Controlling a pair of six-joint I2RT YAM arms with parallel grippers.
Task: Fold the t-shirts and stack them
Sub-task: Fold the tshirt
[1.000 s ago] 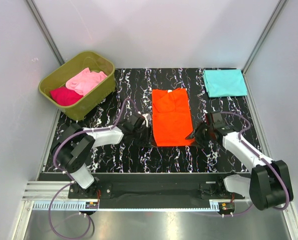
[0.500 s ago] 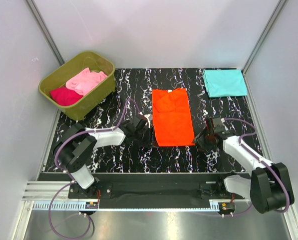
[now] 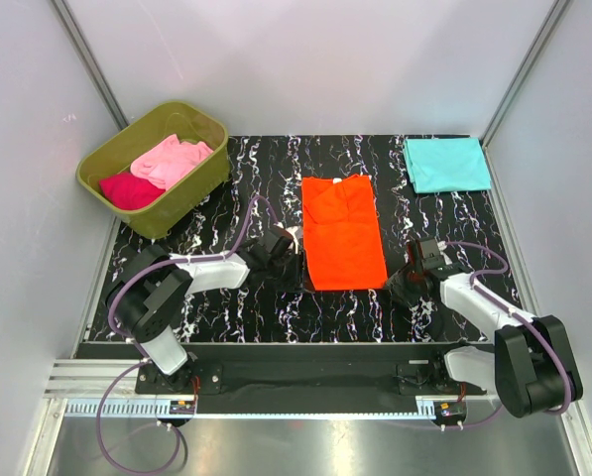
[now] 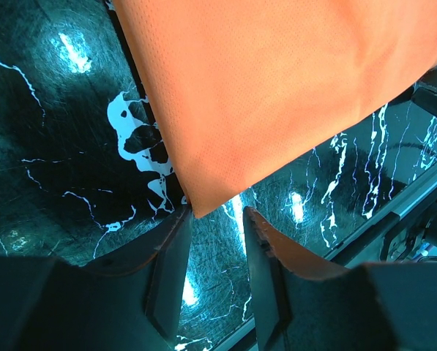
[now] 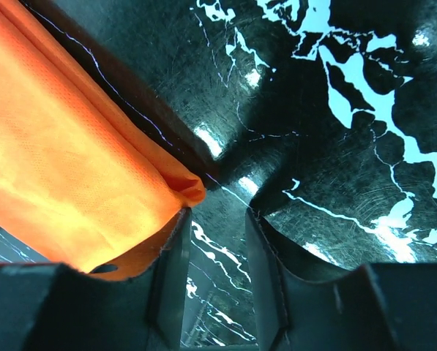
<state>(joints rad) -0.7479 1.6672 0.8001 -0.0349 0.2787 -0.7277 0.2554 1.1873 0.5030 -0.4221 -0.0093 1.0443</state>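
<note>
At centre frame on the table, the orange t-shirt lies flat. Left hand and right hand, both released, flank its lower corners; pinch both evenly before lifting.

Bare counter open between orange t-shirt and teal t-shirt. Olive tub blocks far-left corner. Left end effector and right end effector crowd the orange shirt's near corners, jaws parted.
</note>
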